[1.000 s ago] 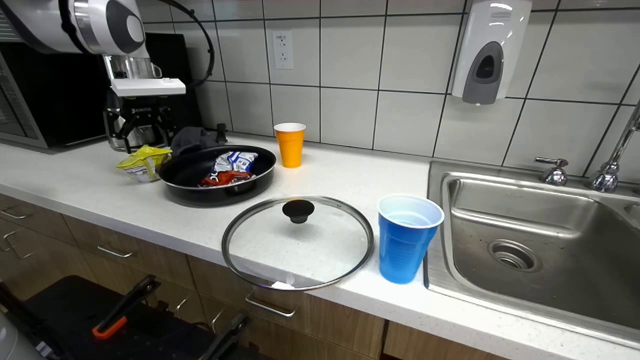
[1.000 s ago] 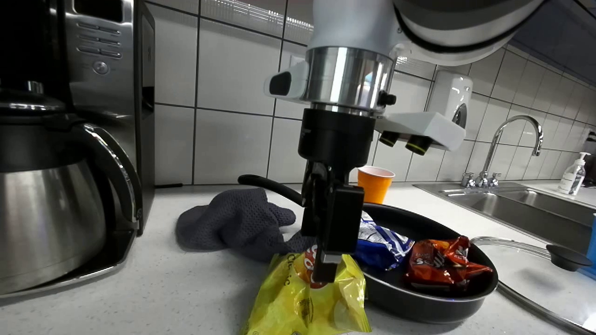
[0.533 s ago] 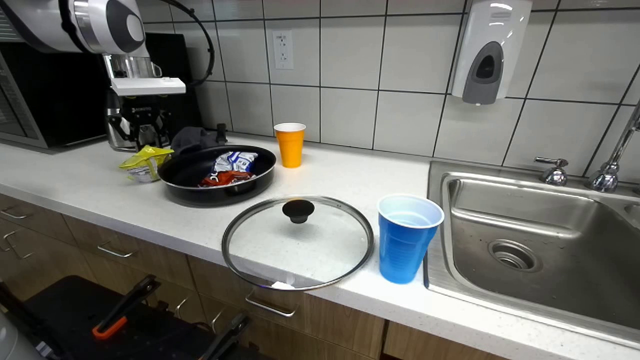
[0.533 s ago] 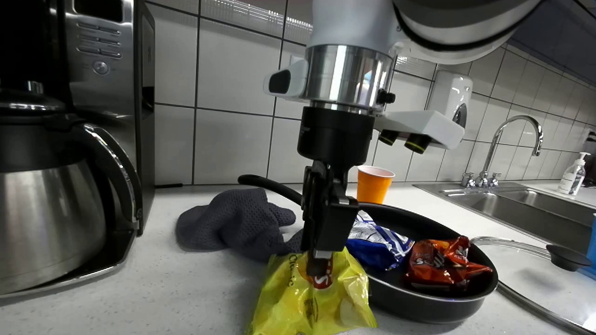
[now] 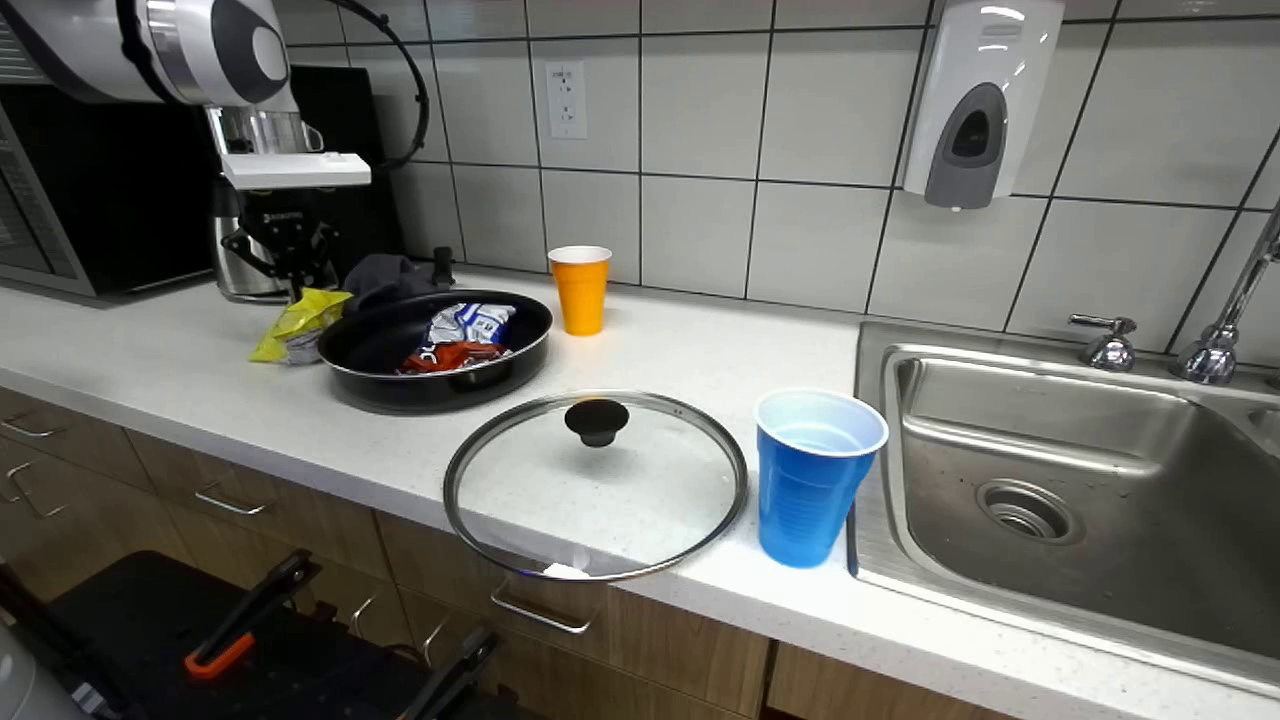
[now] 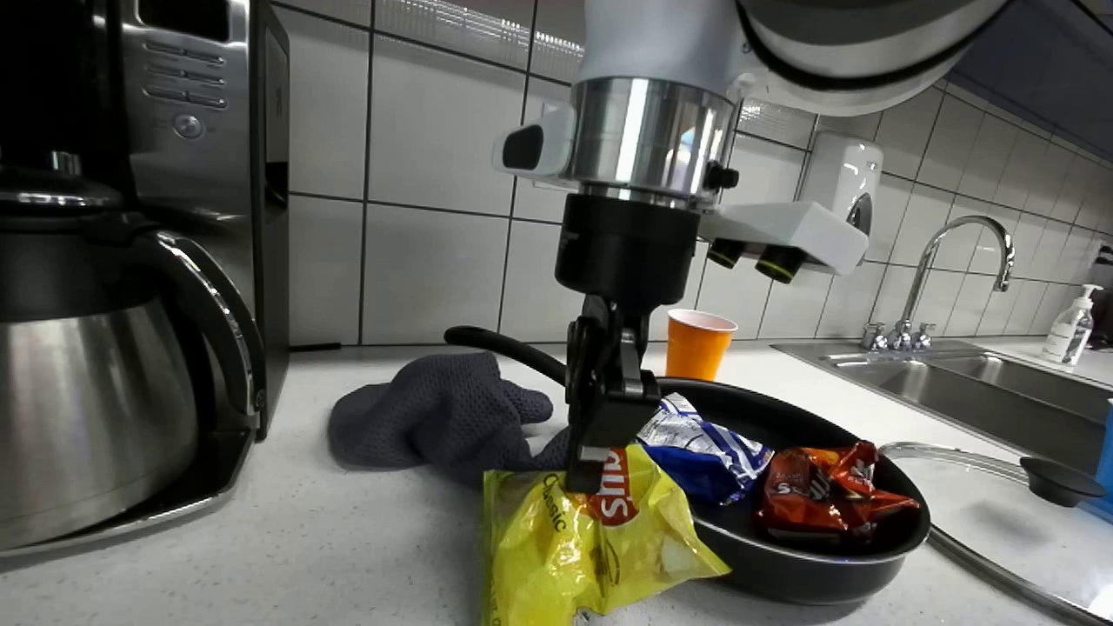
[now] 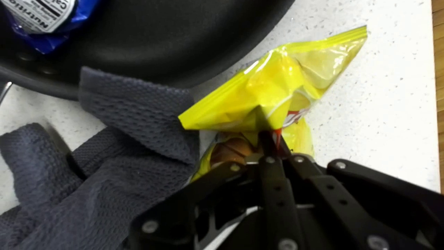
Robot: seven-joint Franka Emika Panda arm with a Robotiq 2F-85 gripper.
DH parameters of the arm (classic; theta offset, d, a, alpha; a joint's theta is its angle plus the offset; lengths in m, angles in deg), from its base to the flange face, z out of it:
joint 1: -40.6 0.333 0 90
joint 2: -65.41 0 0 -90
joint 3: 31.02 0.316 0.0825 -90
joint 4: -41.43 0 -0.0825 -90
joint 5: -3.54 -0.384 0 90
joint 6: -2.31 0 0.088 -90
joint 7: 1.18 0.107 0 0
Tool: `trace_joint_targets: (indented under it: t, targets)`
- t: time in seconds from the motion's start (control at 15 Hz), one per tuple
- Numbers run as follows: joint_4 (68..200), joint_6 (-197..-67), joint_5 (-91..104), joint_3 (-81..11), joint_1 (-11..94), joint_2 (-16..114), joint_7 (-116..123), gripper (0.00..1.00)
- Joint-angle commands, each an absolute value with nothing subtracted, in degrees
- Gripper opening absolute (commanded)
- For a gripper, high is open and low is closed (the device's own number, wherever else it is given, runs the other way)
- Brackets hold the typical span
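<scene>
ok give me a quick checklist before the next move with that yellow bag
1. Grip: ok, the hand is closed on the yellow chip bag.
2. Bag clear of the counter: cannot tell, no view shows a definite gap beneath it.
3. Bag free of the grey towel: cannot tell, they overlap in the wrist view.
4. Blue packet and red packet inside the pan: ok, both lie within its wall.
5. Glass lid fully on the counter: not ok, its near rim juts past the front edge.
</scene>
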State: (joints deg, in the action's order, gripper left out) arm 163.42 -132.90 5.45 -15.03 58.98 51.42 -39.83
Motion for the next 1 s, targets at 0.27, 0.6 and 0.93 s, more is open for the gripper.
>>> trace_joint_targets:
  t: [0.27,0.6,0.93]
  targets:
    - [164.5,-132.9,3.8,-13.5,57.2,56.6,-37.9,0.00]
    - [166.7,-134.8,3.0,-14.4,56.6,62.5,-33.6,0.00]
    - [171.7,-137.9,2.8,-16.3,55.3,68.9,-27.2,0.00]
